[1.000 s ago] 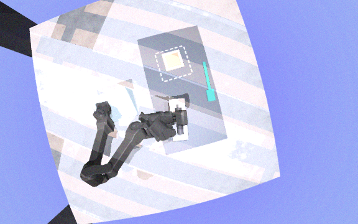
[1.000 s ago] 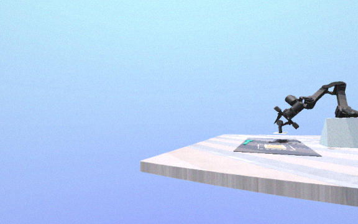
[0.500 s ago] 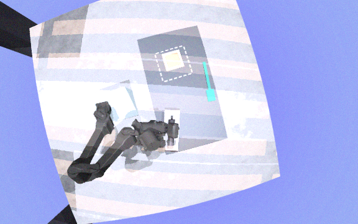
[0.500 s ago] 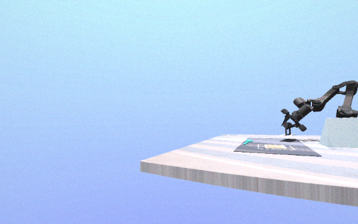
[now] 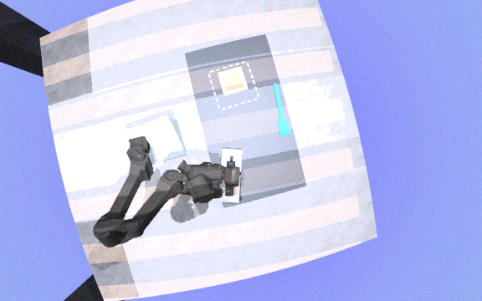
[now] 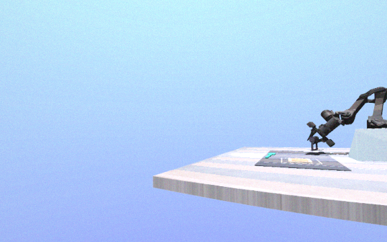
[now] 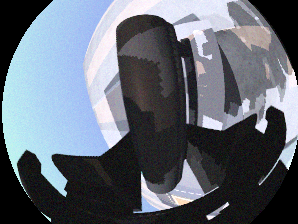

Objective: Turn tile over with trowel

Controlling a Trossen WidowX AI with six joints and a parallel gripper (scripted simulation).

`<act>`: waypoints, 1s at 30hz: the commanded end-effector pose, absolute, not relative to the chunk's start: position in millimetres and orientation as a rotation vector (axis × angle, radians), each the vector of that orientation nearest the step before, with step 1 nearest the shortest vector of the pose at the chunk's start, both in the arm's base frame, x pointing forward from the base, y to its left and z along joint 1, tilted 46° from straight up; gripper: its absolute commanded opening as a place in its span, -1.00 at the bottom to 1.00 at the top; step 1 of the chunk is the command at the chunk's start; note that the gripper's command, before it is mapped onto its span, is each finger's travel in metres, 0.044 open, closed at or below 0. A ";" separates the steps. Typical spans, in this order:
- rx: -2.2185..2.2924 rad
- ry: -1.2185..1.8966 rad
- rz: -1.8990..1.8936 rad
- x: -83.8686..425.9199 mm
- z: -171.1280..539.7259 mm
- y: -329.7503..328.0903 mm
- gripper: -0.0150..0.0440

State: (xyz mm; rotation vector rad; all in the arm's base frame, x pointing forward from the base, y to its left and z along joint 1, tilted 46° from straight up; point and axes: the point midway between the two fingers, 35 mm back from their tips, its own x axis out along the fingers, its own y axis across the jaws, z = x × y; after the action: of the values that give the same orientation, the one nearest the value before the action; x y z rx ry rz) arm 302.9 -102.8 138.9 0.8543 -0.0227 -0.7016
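The trowel [image 5: 232, 152] [image 7: 150, 90] has a flat white plate under a thick dark handle. My gripper [image 5: 231, 173] [image 6: 314, 138] [image 7: 154, 128] is shut on its handle and holds it low over the lower left end of the mat in the top view. The plate looks roughly level. The pale yellow tile [image 5: 233, 79] [image 6: 299, 160] lies flat inside the dashed outline [image 5: 258, 98], towards its upper side in the top view, away from the trowel. An orange band shows near one tile edge, but I cannot tell if it is the mark. The handle fills much of the wrist view.
A turquoise flat tool [image 5: 284, 127] [image 6: 269, 155] with a thin handle lies on the right part of the grey mat [image 5: 249, 125] [image 6: 264, 164] in the top view. The arm stands on a pale block [image 5: 163, 135] [image 6: 378, 144] left of the mat. Striped light and shadow cross the table [image 5: 224, 251].
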 end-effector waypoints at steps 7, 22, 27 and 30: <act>0.850 -0.019 -0.691 304.2 127.6 -113.1 -0.49; 0.850 -0.019 -0.691 304.2 126.9 -113.8 0.53; 0.850 -0.019 -0.691 304.2 126.9 -113.8 0.53; 0.850 -0.019 -0.691 303.9 127.0 -113.6 0.53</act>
State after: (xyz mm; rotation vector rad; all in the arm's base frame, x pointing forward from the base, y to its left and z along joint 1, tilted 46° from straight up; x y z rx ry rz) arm 304.0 -114.2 127.5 0.8532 -0.0236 -0.6938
